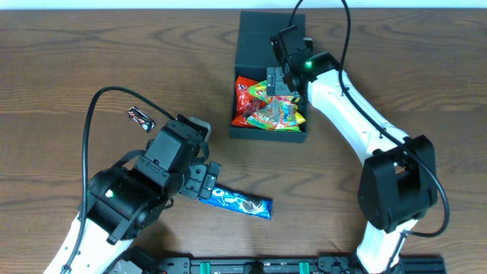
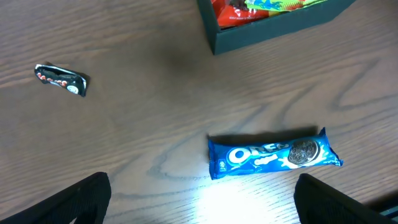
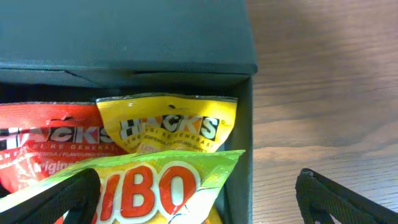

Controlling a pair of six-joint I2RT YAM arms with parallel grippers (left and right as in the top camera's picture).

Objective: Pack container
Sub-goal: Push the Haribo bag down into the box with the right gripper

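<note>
The left gripper [image 2: 200,208] is held wide and empty over the Oreo pack [image 2: 273,154], near the open, part-filled container [image 1: 266,135]. The right gripper [image 3: 199,202], equally wide, is held above its snacks [image 1: 266,103]. Picking seems in hand; a descent and a grasp on the pack are called for.

The container [image 1: 254,42], a dark teal-green matte square box, is set flat on the worktop [image 1: 114,46] directly beneath the right gripper [image 1: 278,85], whose jaws are spread wide above it. Its hinged flap lid is opened back at the edge farthest from that gripper's arm. The inside is partly filled with snack packets [image 1: 247,103]. The box is found well apart from the left gripper [image 1: 207,183], ahead of it and to the right.
</note>
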